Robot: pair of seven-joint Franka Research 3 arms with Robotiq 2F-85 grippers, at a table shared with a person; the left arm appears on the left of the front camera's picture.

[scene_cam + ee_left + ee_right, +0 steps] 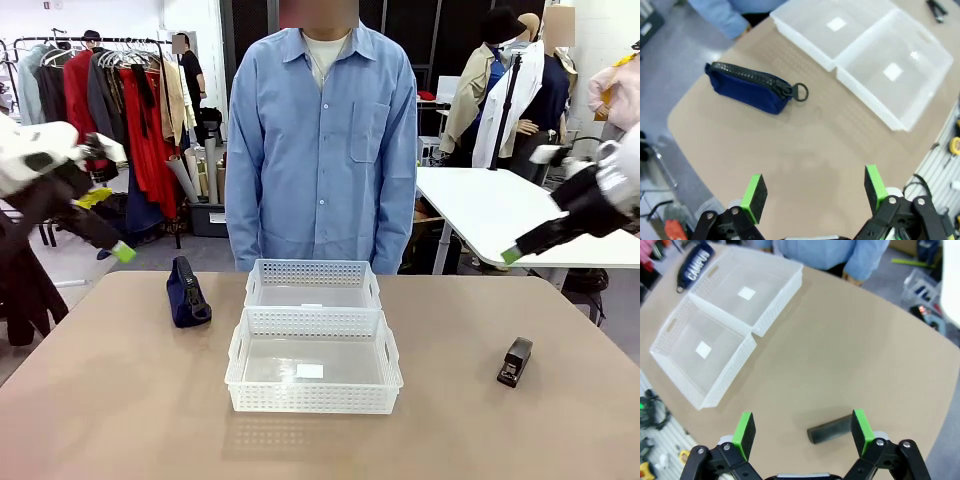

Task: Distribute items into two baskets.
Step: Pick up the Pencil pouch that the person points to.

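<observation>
Tan surface (90, 400) carries two touching white lattice baskets (313, 398), navy CAMPUS pouch (187, 292) left, black stapler (515, 362) right. Your left hand (815, 187) and right hand (802, 430) hover spread, empty.

Tan table (110, 400) carries pouch (187, 292), stapler (515, 362), near basket (313, 397), far basket (313, 271).

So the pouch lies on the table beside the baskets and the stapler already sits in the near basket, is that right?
Not quite: the stapler lies on the table, right of the baskets, as the front view shows. The pouch is as you say.
</observation>
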